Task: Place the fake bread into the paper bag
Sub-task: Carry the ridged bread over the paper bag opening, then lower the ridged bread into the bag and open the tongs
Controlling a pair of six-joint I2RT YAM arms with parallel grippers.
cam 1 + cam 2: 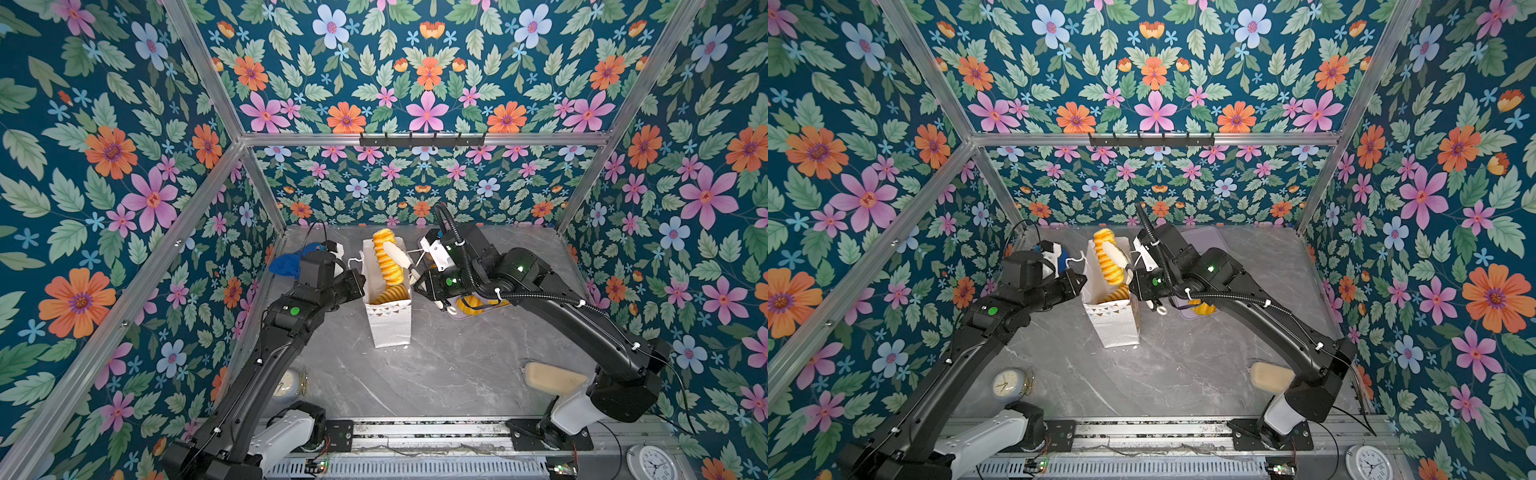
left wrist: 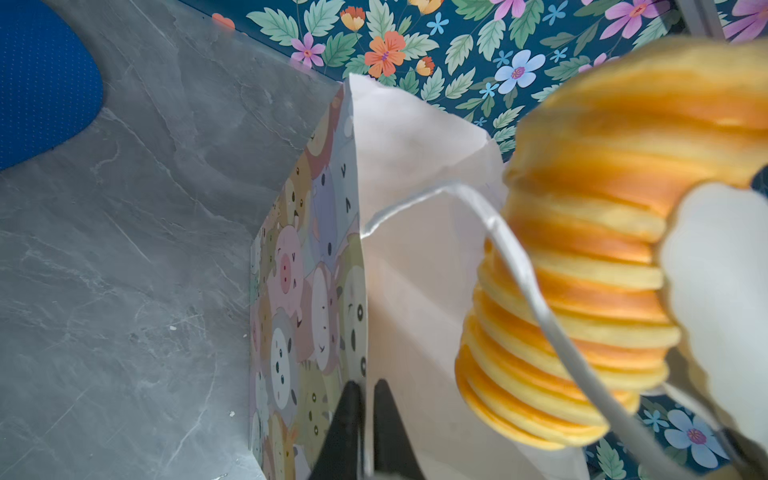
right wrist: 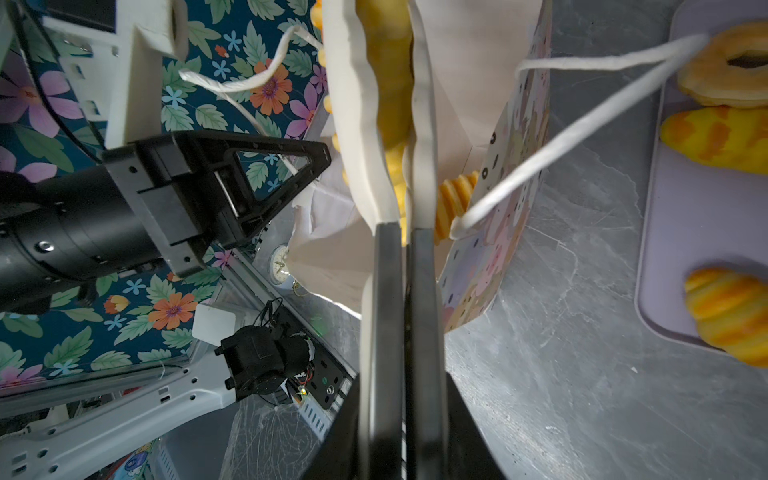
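Two pincers are busy here. The right pincer (image 1: 421, 286) is clenched on white-tipped tongs that grip a long ridged loaf (image 1: 388, 271). The loaf's lower end dips into the mouth of the paper bag (image 1: 390, 326), and its top pokes above the far rim. The left pincer (image 2: 362, 415) is pinched onto the bag's side wall, steadying it.

Another ridged pastry (image 1: 390, 295) already lies inside. I'd worry the loaf jams on it and stands proud, or tips the tall, narrow bag once released. A cord handle (image 3: 582, 120) trails across to the lilac tray (image 3: 698, 216), where a ring bagel (image 3: 731, 62) and two croissants (image 3: 719, 137) wait, and it could snag.

Around them is a grey marbled table (image 1: 436, 374) with a blue cloth (image 1: 286, 266), a beige oblong (image 1: 552, 376), an alarm clock (image 1: 286, 384) and a white clock (image 1: 650, 463), all inside floral walls (image 1: 104, 166).
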